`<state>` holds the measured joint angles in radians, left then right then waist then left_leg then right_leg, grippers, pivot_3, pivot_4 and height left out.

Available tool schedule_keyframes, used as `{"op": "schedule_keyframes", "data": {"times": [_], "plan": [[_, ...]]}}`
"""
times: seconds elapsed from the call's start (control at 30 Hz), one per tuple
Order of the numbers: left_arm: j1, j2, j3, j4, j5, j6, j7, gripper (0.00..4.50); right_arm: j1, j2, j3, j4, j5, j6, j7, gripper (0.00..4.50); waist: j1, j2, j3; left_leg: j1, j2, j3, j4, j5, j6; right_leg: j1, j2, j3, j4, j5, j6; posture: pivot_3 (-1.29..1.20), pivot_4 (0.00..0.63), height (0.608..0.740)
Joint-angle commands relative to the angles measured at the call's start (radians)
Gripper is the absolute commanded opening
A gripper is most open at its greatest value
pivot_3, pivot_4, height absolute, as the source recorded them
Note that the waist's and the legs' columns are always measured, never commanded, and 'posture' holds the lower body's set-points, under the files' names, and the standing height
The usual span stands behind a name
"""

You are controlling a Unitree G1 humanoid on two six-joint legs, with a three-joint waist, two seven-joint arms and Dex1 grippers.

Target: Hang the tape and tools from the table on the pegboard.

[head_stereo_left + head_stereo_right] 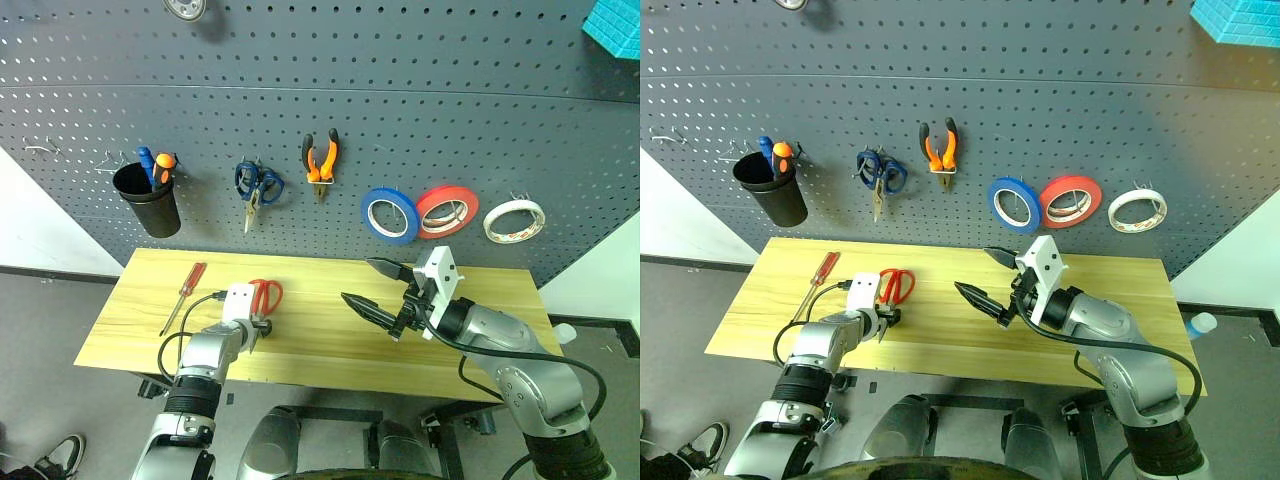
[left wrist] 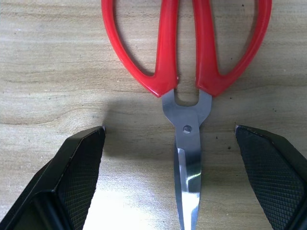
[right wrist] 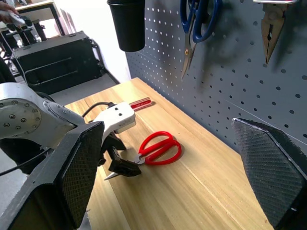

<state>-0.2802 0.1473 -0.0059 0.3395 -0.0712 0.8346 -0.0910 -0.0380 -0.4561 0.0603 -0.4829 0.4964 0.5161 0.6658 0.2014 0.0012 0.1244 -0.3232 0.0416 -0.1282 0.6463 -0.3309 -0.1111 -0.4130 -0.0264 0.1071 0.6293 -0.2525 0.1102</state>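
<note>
Black jaws of the left gripper (image 2: 187, 177) stand apart astride the blades of the red-handled scissors (image 2: 187, 72) lying on the bench (image 1: 330, 330) — the right gripper (image 1: 383, 285), jaws apart too, hovers beside them — with the screwdriver (image 1: 184, 296) on their other side.

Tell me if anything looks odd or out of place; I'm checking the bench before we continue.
Nothing looks damaged or spilled. The red-handled steel scissors and slim red-handled screwdriver lie flat on the light wood table, not yet on the dark grey pegboard.
</note>
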Motion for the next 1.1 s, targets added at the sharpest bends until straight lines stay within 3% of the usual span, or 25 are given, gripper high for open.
{"op": "schedule_keyframes", "data": {"times": [0.03, 0.27, 0.37, 0.67, 1.1], "plan": [[0.022, 0.001, -0.022, 0.106, 0.027, -0.006, -0.003, 4.5, -0.005, 0.0, -0.017, -0.053, 0.018, -0.004, -0.01, 4.46, -0.001, 0.001, -0.001, 0.002, 0.0, 0.0, 0.0, 0.0, 0.0, 0.002, 0.0, 0.0, -0.001, -0.001, 0.001, 0.33, 0.107, 0.74], [0.016, -0.005, -0.012, 0.163, 0.025, -0.044, -0.009, 4.5, -0.001, -0.003, -0.023, -0.063, 0.019, 0.001, -0.026, 4.46, -0.01, 0.006, -0.003, 0.004, 0.0, 0.0, 0.0, 0.0, 0.0, 0.004, -0.001, 0.0, -0.001, -0.003, 0.005, 0.32, 0.108, 0.74], [0.018, -0.007, -0.008, 0.165, 0.022, -0.048, -0.011, 3.92, 0.0, -0.007, -0.029, -0.064, 0.019, 0.002, -0.03, 4.5, -0.026, 0.006, -0.004, 0.003, -0.001, 0.0, -0.001, 0.0, 0.0, 0.004, -0.001, 0.0, -0.001, -0.004, 0.006, 0.32, 0.109, 0.74], [0.02, -0.012, -0.003, 0.161, 0.021, -0.049, -0.014, 1.07, -0.008, -0.001, -0.025, -0.05, 0.008, -0.005, -0.04, 4.5, -0.057, 0.006, -0.004, 0.003, -0.001, 0.0, -0.002, 0.0, 0.0, 0.003, -0.001, 0.0, -0.001, -0.004, 0.006, 0.33, 0.107, 0.74], [0.076, -0.007, -0.035, 0.05, 0.029, -0.075, -0.05, 1.06, -0.015, 0.005, -0.016, -0.036, -0.003, -0.014, -0.048, 4.5, -0.058, 0.006, -0.004, 0.003, -0.001, 0.0, -0.006, 0.0, 0.0, 0.001, -0.001, 0.0, -0.004, -0.004, 0.007, 0.33, 0.101, 0.74]]}}
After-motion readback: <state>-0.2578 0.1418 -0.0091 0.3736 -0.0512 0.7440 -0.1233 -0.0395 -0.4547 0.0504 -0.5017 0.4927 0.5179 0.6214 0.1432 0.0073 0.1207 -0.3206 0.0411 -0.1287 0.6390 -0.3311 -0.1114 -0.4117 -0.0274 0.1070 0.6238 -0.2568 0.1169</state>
